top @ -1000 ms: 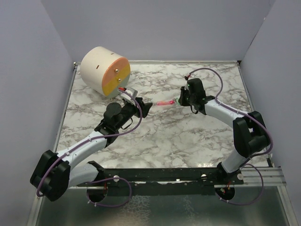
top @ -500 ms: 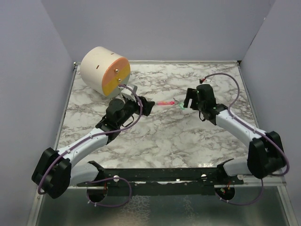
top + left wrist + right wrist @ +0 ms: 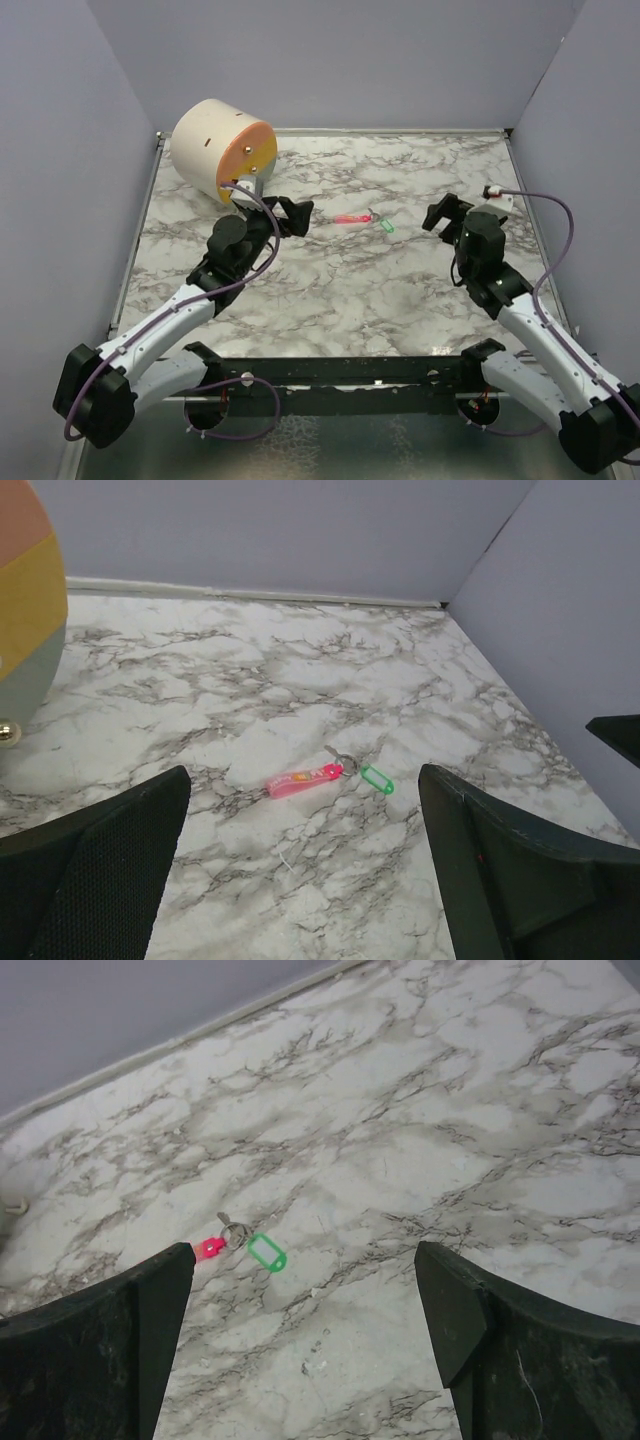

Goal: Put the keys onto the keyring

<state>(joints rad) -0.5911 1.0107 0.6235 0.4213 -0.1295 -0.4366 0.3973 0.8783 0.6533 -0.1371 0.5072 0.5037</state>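
The keys lie on the marble table (image 3: pixel 340 290) between my two grippers: a slim pink-red strip (image 3: pixel 349 218) and a shorter green piece (image 3: pixel 386 225). Both are joined at a small metal keyring (image 3: pixel 345 765). In the left wrist view the pink strip (image 3: pixel 303 779) and green piece (image 3: pixel 377 778) lie ahead of my fingers (image 3: pixel 110 860). In the right wrist view the green piece (image 3: pixel 267 1252) and keyring (image 3: pixel 236 1230) show, with the pink strip (image 3: pixel 209 1250) partly hidden by a finger (image 3: pixel 110 1350). My left gripper (image 3: pixel 295 215) and right gripper (image 3: pixel 440 215) stand open, apart from the keys, holding nothing.
A big cream-and-orange cylinder (image 3: pixel 222 150) lies on its side at the back left, just behind my left gripper. Grey walls (image 3: pixel 330 60) close the table on three sides.
Both grippers have opened and drawn back from the keys, the left one to the left, the right one to the right and nearer. The keys now lie free on the table.
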